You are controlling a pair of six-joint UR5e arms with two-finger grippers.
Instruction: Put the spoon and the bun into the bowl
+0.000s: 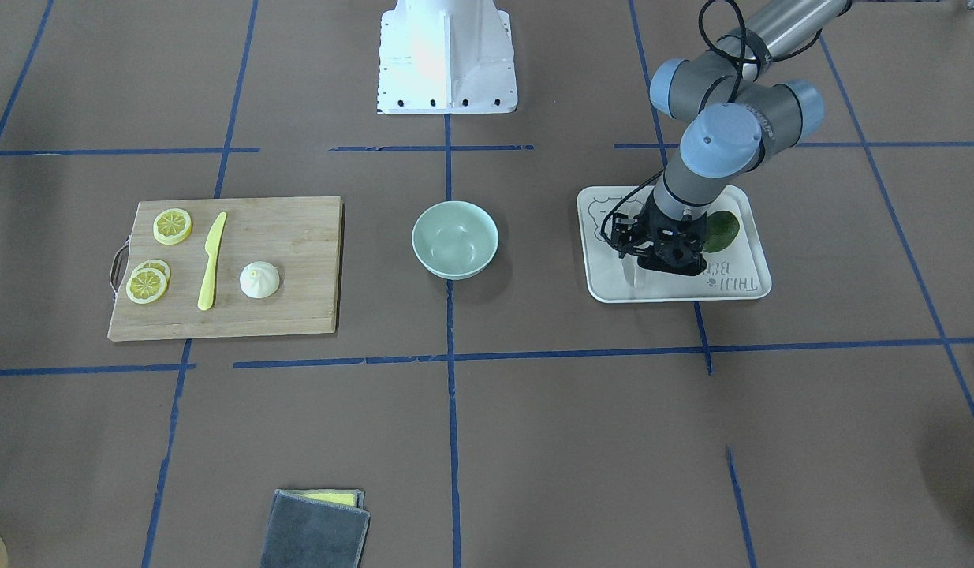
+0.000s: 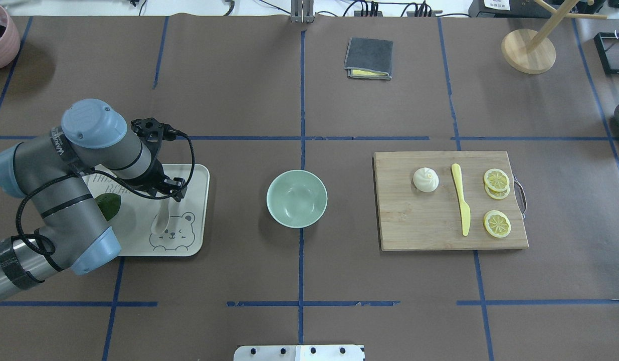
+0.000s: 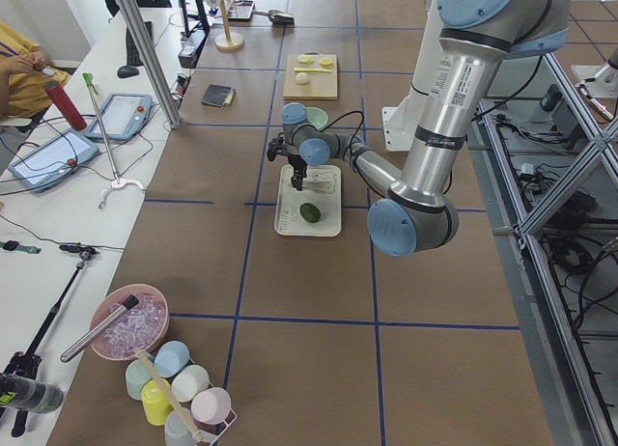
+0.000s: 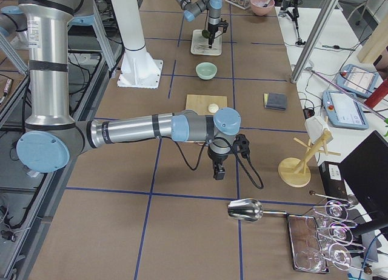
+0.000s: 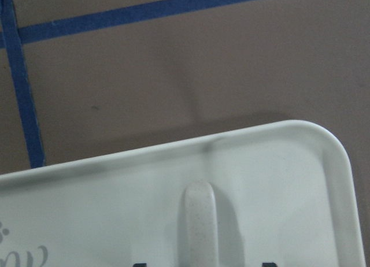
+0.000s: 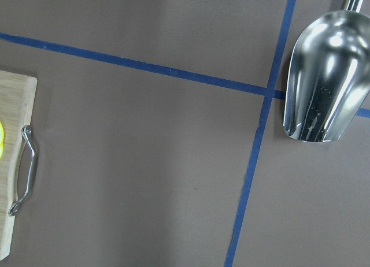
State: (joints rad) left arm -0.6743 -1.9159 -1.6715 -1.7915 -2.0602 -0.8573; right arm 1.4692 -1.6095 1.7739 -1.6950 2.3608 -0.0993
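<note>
Two robot arms stand at the counter [image 2: 239, 75]: one left arm [image 2: 63, 190] and one right arm [image 4: 139, 130]. On the counter I count one mint-green bowl [image 2: 296, 198], one steamed bun [image 2: 425, 179], one off-white soup spoon [image 2: 161, 223], one yellow plastic knife [image 2: 460, 200] and three lemon slices [image 2: 497, 223], two of them overlapping. There is one bamboo cutting board [image 2: 419, 225], one white bear-print tray [image 2: 139, 238] and one avocado [image 2: 109, 205]. Farther off I see one folded grey cloth [image 2: 369, 56], one metal scoop [image 6: 326, 76], one wooden stand [image 2: 528, 50] and one pink bowl [image 3: 130, 322]. The pastel cups [image 3: 179, 388] beside it are too bunched to count.
</note>
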